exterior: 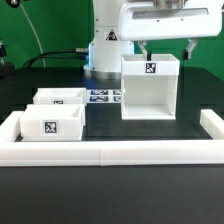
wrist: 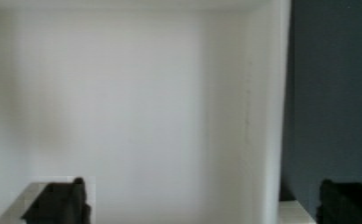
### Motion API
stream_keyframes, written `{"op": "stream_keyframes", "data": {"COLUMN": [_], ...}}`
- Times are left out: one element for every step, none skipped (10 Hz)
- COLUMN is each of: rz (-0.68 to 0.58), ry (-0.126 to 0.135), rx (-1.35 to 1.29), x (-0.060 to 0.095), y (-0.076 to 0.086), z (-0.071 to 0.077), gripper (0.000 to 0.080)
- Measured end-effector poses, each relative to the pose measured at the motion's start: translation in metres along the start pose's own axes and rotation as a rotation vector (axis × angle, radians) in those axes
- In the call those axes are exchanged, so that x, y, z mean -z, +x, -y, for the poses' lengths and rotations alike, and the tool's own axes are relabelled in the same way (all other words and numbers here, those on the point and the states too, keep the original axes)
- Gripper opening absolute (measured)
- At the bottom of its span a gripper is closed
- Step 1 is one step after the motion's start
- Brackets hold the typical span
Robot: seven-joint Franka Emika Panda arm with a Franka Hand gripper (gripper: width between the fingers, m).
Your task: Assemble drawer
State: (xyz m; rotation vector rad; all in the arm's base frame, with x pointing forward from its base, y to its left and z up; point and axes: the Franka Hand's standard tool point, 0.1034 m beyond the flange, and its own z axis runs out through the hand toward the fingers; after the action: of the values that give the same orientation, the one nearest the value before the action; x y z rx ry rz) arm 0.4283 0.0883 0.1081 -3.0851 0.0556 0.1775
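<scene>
The tall white drawer shell (exterior: 150, 87) stands upright on the black table at the exterior view's right, its open side facing the camera and a tag on its top. Two small open-top trays sit at the exterior view's left: one in front (exterior: 50, 125) with a tag on its face, one behind it (exterior: 61, 97). My gripper (exterior: 166, 45) hangs open just above the shell's top, a finger toward each side. In the wrist view the shell's white surface (wrist: 142, 100) fills most of the frame, with dark fingertips (wrist: 57, 200) spread wide apart and the shell's right wall showing between them.
A low white wall (exterior: 110, 150) borders the table along the front and sides. The marker board (exterior: 103, 96) lies flat between the trays and the shell. The robot's base stands behind.
</scene>
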Motion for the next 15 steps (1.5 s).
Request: {"op": "stream_keyframes", "data": {"rz": [0.0,-0.002,0.001,0.004,0.001,0.003,0.003,0.003,0.003,0.003,0.003,0.003,0.003,0.003,0.003], "ry": [0.004,0.005,0.004,0.003,0.004,0.004,0.004,0.004,0.004,0.004,0.004,0.004,0.004,0.004,0.005], "rx": [-0.009,-0.007,-0.02,-0.031,-0.027,-0.029,-0.029,-0.029,-0.029,-0.029,-0.029,-0.029,-0.029,-0.029,-0.014], "x": [-0.008,-0.01,-0.013,-0.015,-0.014,-0.015,-0.015,-0.015,-0.015,-0.015,-0.015,-0.015,-0.015,-0.015,-0.015], "y": [-0.006,-0.007,-0.009,-0.009,-0.008,-0.009,-0.009,-0.009,-0.009,-0.009,-0.009,-0.009,-0.009,-0.009,-0.006], "z": [0.002,0.006,0.012,0.021,0.023,0.022,0.022,0.022,0.022,0.022,0.022,0.022,0.022,0.022,0.021], "gripper": [0.065,0.065,0.065,0.0528,0.0393,0.0393,0.0181,0.0061,0.0036,0.0036,0.0036,0.0036,0.0036,0.0036,0.0036]}}
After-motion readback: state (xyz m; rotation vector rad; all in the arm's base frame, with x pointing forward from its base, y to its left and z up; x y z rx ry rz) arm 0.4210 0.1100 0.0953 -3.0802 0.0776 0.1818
